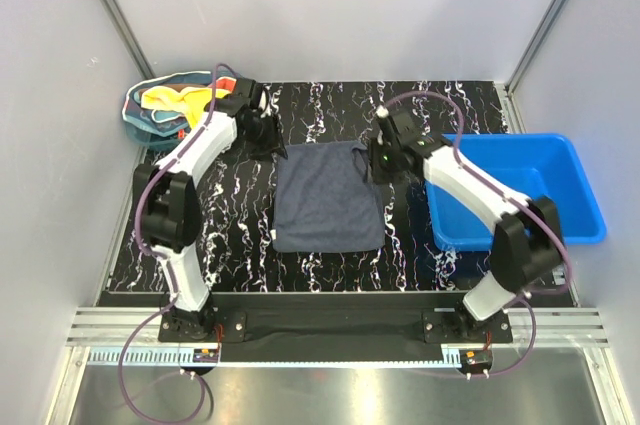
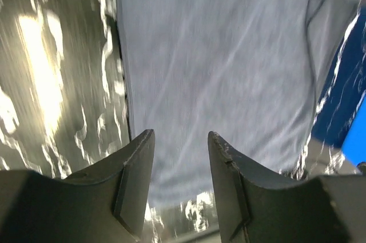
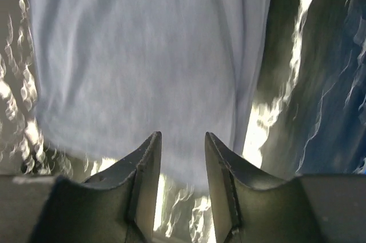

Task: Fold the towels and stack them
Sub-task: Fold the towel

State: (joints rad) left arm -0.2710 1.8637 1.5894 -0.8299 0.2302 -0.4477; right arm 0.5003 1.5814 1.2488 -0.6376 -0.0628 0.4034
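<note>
A dark grey-blue towel [image 1: 328, 197] lies spread flat on the black marbled table [image 1: 230, 235]. A narrow strip is folded over along its right edge. My left gripper [image 1: 270, 141] hovers at the towel's far-left corner, jaws apart with nothing between them. In the left wrist view the towel [image 2: 229, 71] fills the area beyond the open left gripper [image 2: 180, 137]. My right gripper [image 1: 379, 160] is at the far-right corner, also open and empty. The right wrist view shows the towel [image 3: 143, 54] just ahead of the right gripper [image 3: 183, 137]. Yellow and orange-red towels [image 1: 172, 98] are bunched in the basket.
A teal mesh-sided basket [image 1: 140, 123] stands at the far-left corner of the table. A rigid blue plastic bin [image 1: 570, 185] stands on the right, close to the right arm. Grey walls close in the table on three sides.
</note>
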